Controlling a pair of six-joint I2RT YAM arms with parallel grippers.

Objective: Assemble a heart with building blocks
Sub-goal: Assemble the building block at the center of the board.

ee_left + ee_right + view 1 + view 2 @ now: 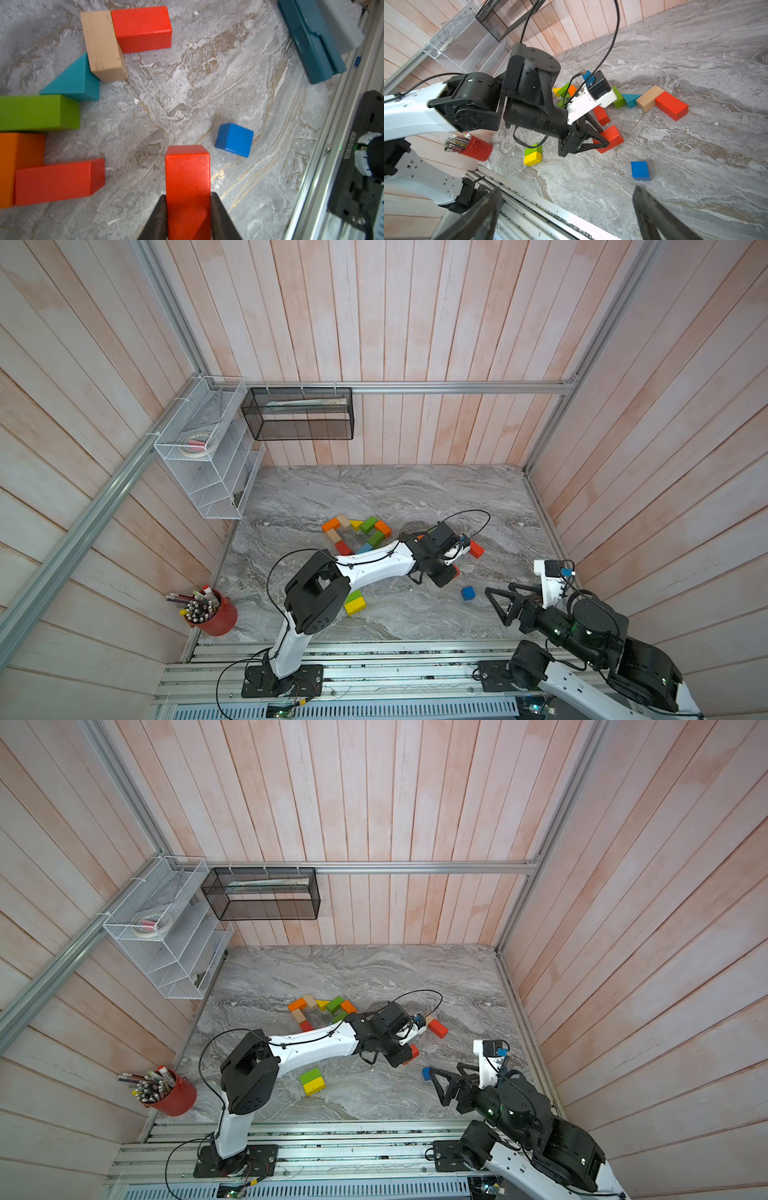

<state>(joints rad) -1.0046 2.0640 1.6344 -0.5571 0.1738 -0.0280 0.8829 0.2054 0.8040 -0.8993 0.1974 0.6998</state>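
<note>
A red pencil cup (218, 616) stood at the left edge of the marble table (374, 489), near a green-and-yellow pair (354, 603). At centre, building blocks (368, 524) formed a partial outline. Just right of it, the left gripper (188, 195) pinched a red block (187, 170). A blue cube (468, 593) lay near the right gripper (496, 607), which was spread wide and empty.

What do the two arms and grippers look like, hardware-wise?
Both arms match: white link shells, seen on the left arm and right arm, with black joint housings. The left gripper and right gripper each have two black, triangular truss fingers. A thin black cable loops to a black wrist camera on a white bracket with a blue plug.
</note>
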